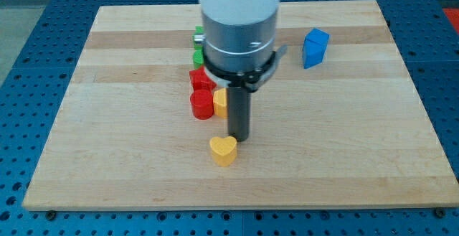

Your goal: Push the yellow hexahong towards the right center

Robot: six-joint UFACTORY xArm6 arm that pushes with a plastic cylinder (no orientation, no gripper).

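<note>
Looking at your one camera view: wooden board (344, 157) on a blue perforated table (21, 121). No hand or gripper on this arm, so nothing to clench or release; it ends in a dark rod (239, 110) under a silver-white arm body (239, 21). Your tip (239, 138) sits on the board near centre, just above and slightly to the view's right of the yellow heart block (224, 150), close enough that you cannot tell whether they touch.

Task block: the yellow hexagon block (221, 101) is partly hidden behind the rod, just to the rod's left in the view, above the tip. It touches or nearly touches the red cylinder-like block (202, 103) on its left. A second red block (201, 78) sits directly above that one, shape unclear. Green blocks (197, 46) peek out above the reds, mostly covered by the arm body, shapes not readable.

Two blue blocks, angular, stand together toward the view's upper right, well apart from the cluster.
</note>
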